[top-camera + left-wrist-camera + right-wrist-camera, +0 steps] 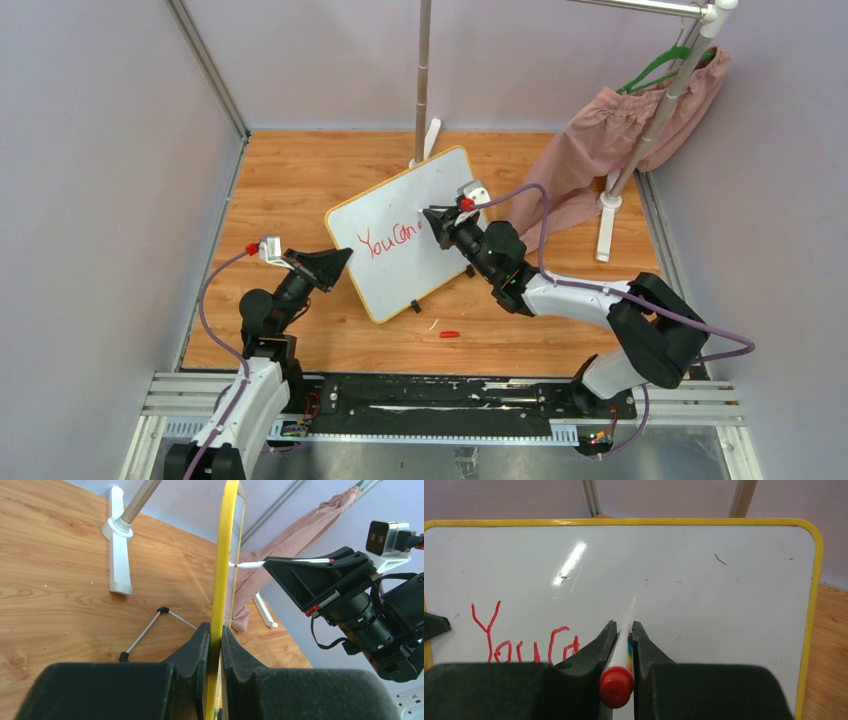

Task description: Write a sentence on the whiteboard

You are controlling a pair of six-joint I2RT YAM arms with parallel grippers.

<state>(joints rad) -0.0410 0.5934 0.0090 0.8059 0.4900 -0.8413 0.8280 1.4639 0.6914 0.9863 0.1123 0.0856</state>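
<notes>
We see the left gripper [216, 635] pinching the whiteboard [390, 215] rim, board propped mid-table w/ red writing [390, 240], while the right gripper [624, 630] pinches a marker [620, 672] vs. its face.

Wooden table [300, 180] carries a white garment rack [640, 140]; a pink garment [600, 140] hangs on a green hanger [655, 68]. Small red item [449, 334], possibly a cap, lies near the front edge.

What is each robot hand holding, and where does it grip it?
The left hand pinches the whiteboard by its yellow rim. The right hand clamps a marker along its barrel, near the red end.
</notes>
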